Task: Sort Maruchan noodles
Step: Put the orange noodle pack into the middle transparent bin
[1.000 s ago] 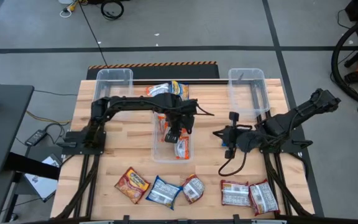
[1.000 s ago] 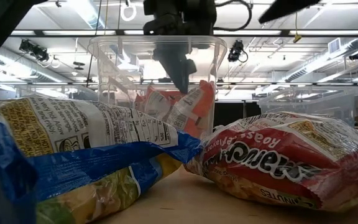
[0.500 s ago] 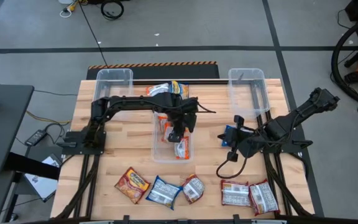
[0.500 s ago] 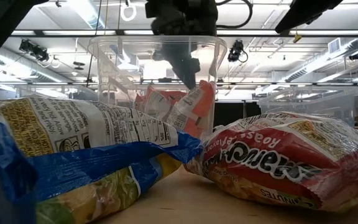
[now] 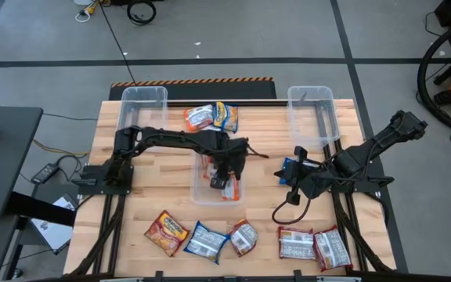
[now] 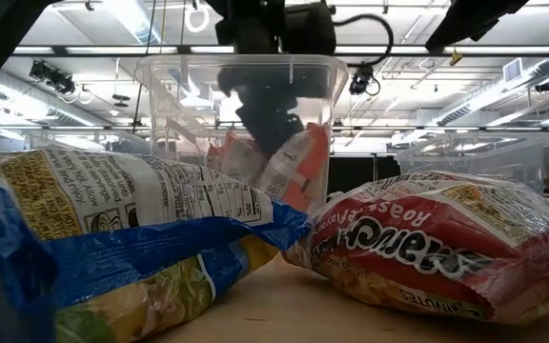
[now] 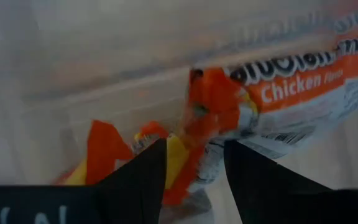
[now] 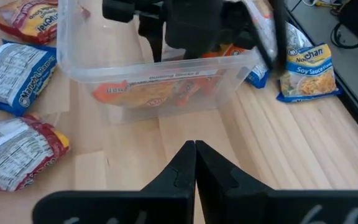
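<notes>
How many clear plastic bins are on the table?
3: one bin at the far left corner, one at the far right corner, and the middle bin holding orange noodle packets, where the left hand reaches in.

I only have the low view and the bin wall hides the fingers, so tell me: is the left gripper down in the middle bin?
Observer: Yes. From above, the left gripper is inside the middle bin, over the orange packets.
Operator: Holding anything?
Observer: No. Its wrist view shows the fingers apart, with an orange chicken packet just ahead.
Operator: And the right arm?
Observer: The right gripper waits shut beside the bin, on its right side.
</notes>
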Robot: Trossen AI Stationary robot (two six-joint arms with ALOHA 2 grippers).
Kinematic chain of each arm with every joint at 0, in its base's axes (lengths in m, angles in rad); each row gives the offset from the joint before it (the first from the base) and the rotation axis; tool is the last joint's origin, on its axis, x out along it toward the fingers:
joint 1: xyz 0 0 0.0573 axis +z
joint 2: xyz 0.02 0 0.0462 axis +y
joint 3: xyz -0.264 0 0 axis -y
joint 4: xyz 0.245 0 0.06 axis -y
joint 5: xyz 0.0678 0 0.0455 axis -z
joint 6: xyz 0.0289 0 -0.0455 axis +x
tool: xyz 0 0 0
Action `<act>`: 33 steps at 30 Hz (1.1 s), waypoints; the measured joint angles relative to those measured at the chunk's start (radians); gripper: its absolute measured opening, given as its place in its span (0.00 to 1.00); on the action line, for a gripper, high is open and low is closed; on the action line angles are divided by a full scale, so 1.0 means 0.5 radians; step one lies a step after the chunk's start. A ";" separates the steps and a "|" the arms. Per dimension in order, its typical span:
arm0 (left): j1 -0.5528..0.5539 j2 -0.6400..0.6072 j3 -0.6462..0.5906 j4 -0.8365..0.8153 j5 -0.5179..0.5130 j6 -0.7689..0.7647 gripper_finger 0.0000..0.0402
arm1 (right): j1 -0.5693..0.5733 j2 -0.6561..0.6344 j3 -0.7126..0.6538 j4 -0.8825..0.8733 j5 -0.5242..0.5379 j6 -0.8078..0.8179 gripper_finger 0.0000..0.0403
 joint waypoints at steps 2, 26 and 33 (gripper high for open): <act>0.001 0.000 0.001 0.060 0.001 -0.006 0.41 | -0.010 0.000 0.000 -0.001 -0.011 -0.002 0.03; -0.011 0.010 0.019 0.483 0.271 -0.215 0.03 | -0.035 0.000 0.000 -0.002 -0.004 -0.059 0.03; -0.009 -0.148 0.092 0.059 0.154 -0.577 0.02 | -0.089 0.000 0.000 -0.001 -0.007 -0.199 0.03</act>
